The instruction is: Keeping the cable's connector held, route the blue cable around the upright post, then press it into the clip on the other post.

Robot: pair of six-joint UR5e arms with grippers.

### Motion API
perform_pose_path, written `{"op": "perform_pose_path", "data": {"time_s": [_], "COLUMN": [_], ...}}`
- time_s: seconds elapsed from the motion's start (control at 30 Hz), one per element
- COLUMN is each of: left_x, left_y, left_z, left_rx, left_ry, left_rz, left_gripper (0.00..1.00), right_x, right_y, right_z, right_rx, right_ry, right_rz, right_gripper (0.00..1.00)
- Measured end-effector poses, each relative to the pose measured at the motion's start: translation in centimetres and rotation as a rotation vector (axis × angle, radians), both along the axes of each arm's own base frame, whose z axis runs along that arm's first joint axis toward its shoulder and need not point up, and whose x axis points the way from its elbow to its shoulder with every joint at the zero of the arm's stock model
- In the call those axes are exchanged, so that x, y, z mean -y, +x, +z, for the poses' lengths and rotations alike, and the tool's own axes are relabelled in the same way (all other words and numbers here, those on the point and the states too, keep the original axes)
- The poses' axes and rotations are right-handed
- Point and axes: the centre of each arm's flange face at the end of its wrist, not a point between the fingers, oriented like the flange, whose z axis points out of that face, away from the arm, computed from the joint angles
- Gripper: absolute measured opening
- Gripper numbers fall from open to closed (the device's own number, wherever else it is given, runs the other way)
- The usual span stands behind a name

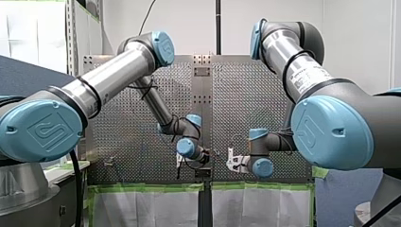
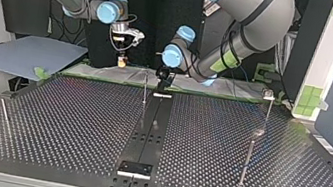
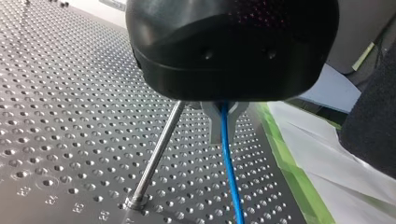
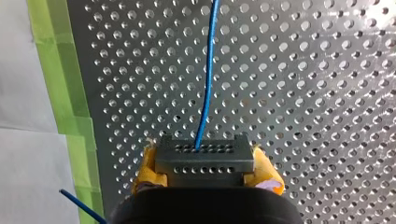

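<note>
So my right gripper [image 4: 205, 164] is clamped by its yellow pads [image 4: 267, 173] on the dark grey perforated connector block [image 4: 204, 158]. My left gripper [image 3: 223, 125] looks pinched on the thin blue cable [image 3: 229, 172], just beside the slim upright metal post [image 3: 154, 161] and not touching it. My worry: if the left arm swings round the post too tight, the cable goes taut and yanks the connector out of the pads, or the metal fingers clip the post.
</note>
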Motion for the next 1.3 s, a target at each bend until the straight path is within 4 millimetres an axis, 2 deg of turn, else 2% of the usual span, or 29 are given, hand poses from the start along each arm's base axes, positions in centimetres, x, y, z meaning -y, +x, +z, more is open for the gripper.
{"op": "perform_pose_path", "data": {"time_s": [0.53, 0.93, 1.3], "left_x": [-0.7, -2.0, -1.5], "left_y": [1.6, 2.7, 2.5], "left_z": [-0.3, -0.9, -1.0], "left_rx": [-0.001, -0.031, -0.06], "left_ry": [-0.112, -0.163, -0.225], "left_rz": [-0.027, -0.029, -0.076], "left_gripper": [0.0, 0.0, 0.0], "right_x": [2.5, 4.5, 5.5], "right_y": [-1.4, -4.0, -5.5], "right_z": [0.6, 0.6, 0.6], "right_rx": [-0.002, -0.001, 0.002], "right_ry": [-0.015, -0.019, -0.019], "right_rz": [-0.031, -0.069, -0.094], "right_gripper": [0.0, 0.0, 0.0]}}
